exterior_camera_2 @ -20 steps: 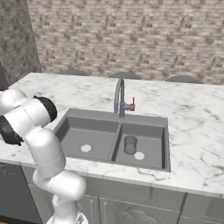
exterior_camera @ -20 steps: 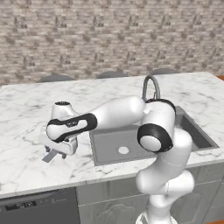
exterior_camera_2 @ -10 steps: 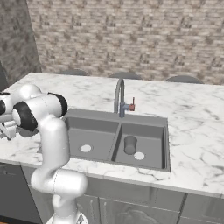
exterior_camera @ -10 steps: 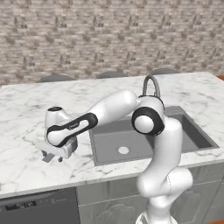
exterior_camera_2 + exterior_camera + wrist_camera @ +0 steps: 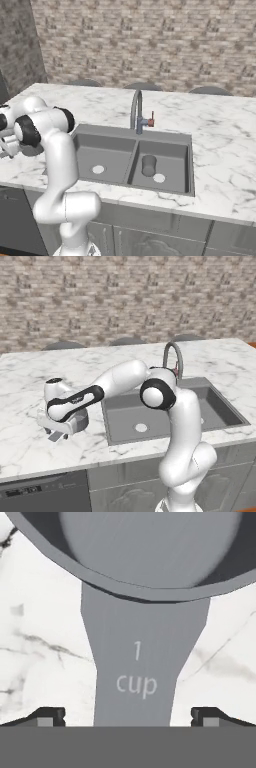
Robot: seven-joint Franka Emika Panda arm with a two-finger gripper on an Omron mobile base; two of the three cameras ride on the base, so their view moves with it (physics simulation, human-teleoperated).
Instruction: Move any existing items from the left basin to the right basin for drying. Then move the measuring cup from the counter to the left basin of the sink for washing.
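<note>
One measuring cup; two basins; one cylinder.

white marble counter with a sink and one cup on it

the counter is broad, white with grey veins, and the dark grey sink is set into it, a curved faucet standing at its back edge. the measuring cup lies directly on the marble, right under the gripper: its round bowl sits ahead of the fingertips and its flat handle, marked "1 cup", runs back between them. from the left base camera the cup is mostly hidden, apparently just beside the sink's edge.
</note>
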